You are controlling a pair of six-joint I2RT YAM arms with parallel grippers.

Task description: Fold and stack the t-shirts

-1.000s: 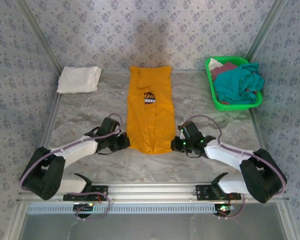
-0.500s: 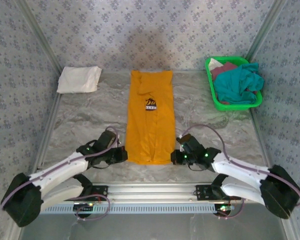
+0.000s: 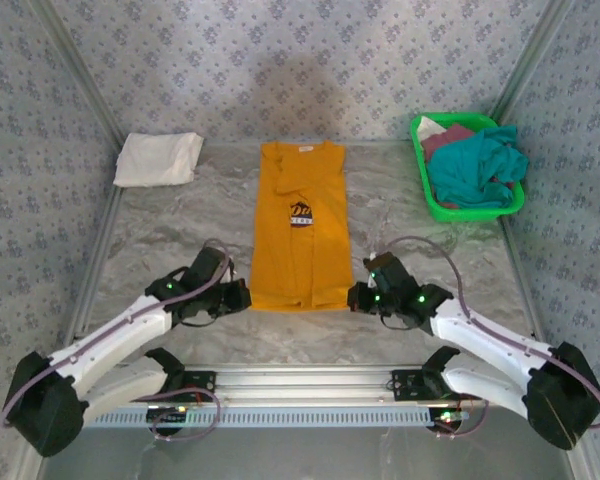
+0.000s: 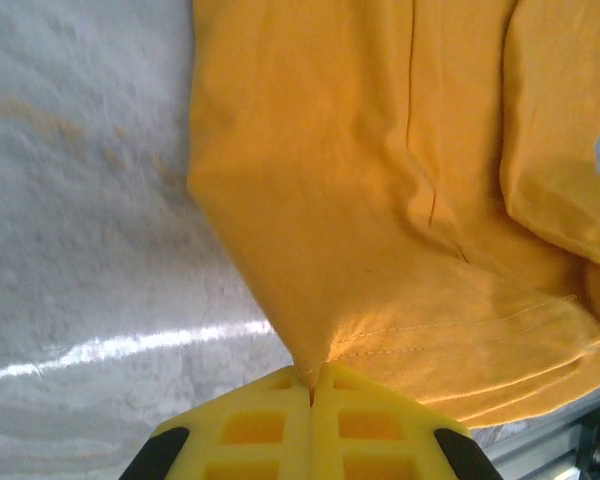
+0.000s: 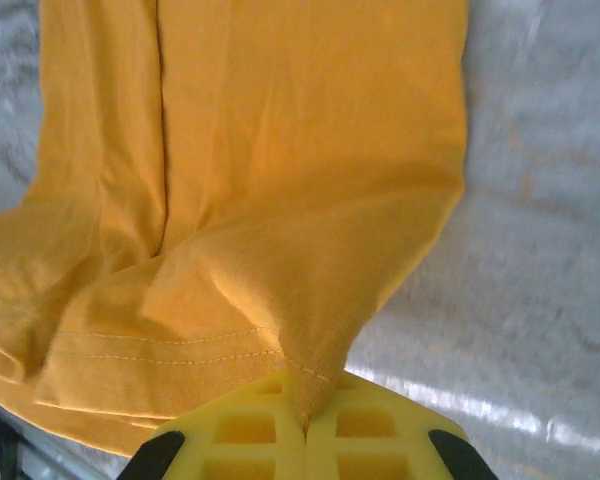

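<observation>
The mustard-orange t-shirt (image 3: pixel 302 240) is soft, matt cloth with a stitched hem. The yellow jaws are matt moulded plastic with a waffle grid. The worktop (image 4: pixel 70 230) looks like smooth marbled stone, faintly glossy with glare. The green basket (image 3: pixel 470 213) is shiny plastic.

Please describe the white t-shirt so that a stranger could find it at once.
Start at the far left corner of the table, opposite the green basket. The white t-shirt lies there, folded small. Unlike the long orange t-shirt in the middle, it is plain and lies alone.
</observation>
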